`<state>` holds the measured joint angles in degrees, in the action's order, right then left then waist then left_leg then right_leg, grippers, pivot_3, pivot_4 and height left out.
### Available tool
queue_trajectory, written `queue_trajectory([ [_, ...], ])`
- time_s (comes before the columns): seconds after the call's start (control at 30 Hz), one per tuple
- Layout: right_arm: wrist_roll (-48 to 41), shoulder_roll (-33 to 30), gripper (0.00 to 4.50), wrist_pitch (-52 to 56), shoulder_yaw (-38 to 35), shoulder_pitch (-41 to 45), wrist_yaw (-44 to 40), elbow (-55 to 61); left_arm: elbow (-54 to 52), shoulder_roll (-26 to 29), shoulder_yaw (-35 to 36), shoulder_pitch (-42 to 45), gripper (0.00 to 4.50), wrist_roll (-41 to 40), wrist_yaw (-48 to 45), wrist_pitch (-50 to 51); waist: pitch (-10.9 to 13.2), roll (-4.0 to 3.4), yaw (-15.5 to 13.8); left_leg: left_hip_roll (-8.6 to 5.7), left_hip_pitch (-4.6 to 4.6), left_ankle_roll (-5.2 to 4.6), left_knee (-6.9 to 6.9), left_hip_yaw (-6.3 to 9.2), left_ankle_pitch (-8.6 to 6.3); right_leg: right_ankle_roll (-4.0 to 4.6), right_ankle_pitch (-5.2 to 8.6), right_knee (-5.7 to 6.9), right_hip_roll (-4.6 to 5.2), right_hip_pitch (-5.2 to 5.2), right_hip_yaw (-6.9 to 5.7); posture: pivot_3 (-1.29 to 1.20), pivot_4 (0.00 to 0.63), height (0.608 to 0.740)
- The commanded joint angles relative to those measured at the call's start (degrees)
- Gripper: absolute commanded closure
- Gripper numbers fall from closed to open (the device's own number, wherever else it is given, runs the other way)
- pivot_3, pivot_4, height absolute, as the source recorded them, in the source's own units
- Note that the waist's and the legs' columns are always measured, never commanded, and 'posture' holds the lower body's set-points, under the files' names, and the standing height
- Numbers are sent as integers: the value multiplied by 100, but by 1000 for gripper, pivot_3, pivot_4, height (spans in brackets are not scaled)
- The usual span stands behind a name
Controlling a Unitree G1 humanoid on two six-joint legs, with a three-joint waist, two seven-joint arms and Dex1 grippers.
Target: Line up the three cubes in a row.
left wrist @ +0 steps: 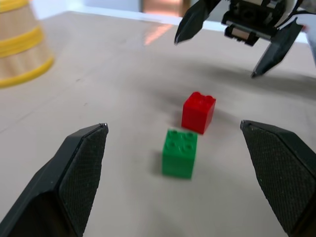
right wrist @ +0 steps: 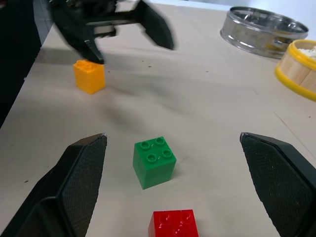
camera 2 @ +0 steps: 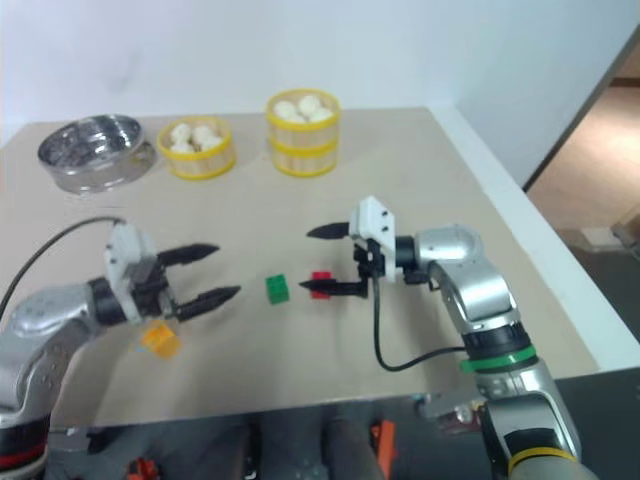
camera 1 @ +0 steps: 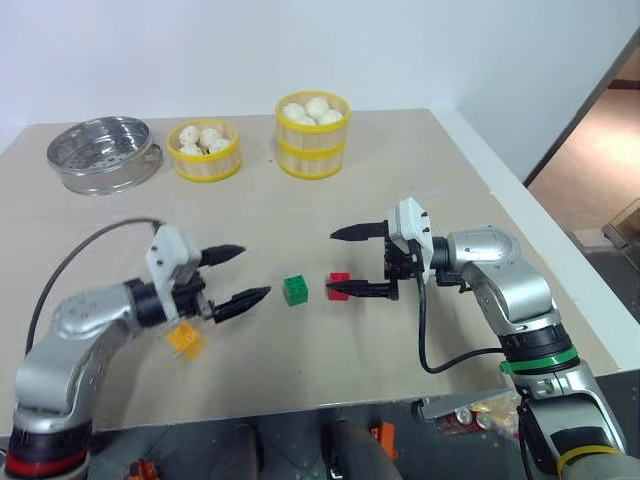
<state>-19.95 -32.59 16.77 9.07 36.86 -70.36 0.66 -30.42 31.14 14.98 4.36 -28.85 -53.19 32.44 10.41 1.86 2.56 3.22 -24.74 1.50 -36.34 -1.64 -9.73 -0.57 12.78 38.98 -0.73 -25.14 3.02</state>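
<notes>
Left gripper [camera 1: 240, 272] hangs above the table [camera 1: 420, 180] with its two black fingers spread wide and nothing between them, pointing toward the middle of the table. Right gripper [camera 1: 343, 262] faces it from the opposite side, fingers likewise spread wide and empty, tips aimed at the left gripper. Between the two sit the green cube [camera 1: 295, 289] and the red cube [camera 1: 340, 283], studs up, near each other but not touching; the red one lies just by the lower fingertip of the right gripper, and whether they touch cannot be told. Yellow-orange cube [camera 1: 183, 339] rests on the table beside the left gripper, well apart from the other two and nearer the table's front edge, so the three do not form a straight row. Far side of the table: a metal steamer pan [camera 1: 101, 153] at the left, then a low bamboo steamer [camera 1: 205, 152] and a taller stacked bamboo steamer [camera 1: 312, 134], both holding white buns [camera 1: 313, 108].
</notes>
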Motion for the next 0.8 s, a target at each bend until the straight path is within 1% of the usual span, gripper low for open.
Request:
queue_trajectory([
  [0.03,-12,-13,0,-135,-27,136,-105,-35,-580,-155,513,-797,34,-181,203,-520,0,0,4,2,8,1,0,-6,-1,4,2,0,1,6,4,0,150,740],
  [0.13,26,-1,0,-204,-14,203,-166,-180,-535,-223,810,-1335,34,-165,439,-779,0,0,0,2,11,1,-2,-4,-1,8,0,1,1,7,2,0,150,740],
  [0.2,27,-12,0,-220,-20,210,-209,-231,-492,-228,910,-1474,34,-174,665,-770,0,0,-4,0,12,1,-4,1,0,9,0,0,1,8,0,0,150,740],
  [0.27,-35,-26,0,-181,-43,183,-287,-231,-383,-136,936,-1626,34,-2,658,-999,0,1,-4,-3,12,1,-6,2,0,9,0,0,1,9,0,0,150,740],
  [0.4,-471,-12,0,-42,-166,54,-626,-7,-215,-154,986,-1884,34,-2,780,-1209,0,1,3,-5,15,2,-8,-6,0,9,0,0,1,6,17,0,150,740],
  [0.47,-889,-31,0,455,-218,6,-693,283,-121,-196,1021,-2043,34,30,756,-1474,0,1,3,-5,12,3,-5,-7,-1,9,0,0,1,4,17,0,150,740],
  [0.53,-1602,52,0,1342,-427,45,-489,534,-55,-213,1014,-2164,34,93,753,-1741,0,0,3,-2,11,6,2,-9,-3,13,3,0,1,-1,18,0,150,740],
  [0.57,-1814,70,0,1569,-482,66,-460,600,-28,-224,1015,-2203,34,105,785,-1828,0,1,3,-1,9,7,6,-9,-4,15,4,0,0,-5,17,0,150,740],
  [0.63,-1788,-14,0,1472,-411,68,-653,689,26,-234,1051,-2296,34,98,805,-1965,0,1,2,2,8,8,9,-4,-4,21,8,0,-2,-5,12,0,150,740],
  [0.8,-1664,-141,0,1380,-318,-32,-758,785,20,-187,1097,-2575,34,46,754,-2163,0,1,3,3,9,9,10,-4,-6,25,10,0,-2,-7,9,0,150,740],
])
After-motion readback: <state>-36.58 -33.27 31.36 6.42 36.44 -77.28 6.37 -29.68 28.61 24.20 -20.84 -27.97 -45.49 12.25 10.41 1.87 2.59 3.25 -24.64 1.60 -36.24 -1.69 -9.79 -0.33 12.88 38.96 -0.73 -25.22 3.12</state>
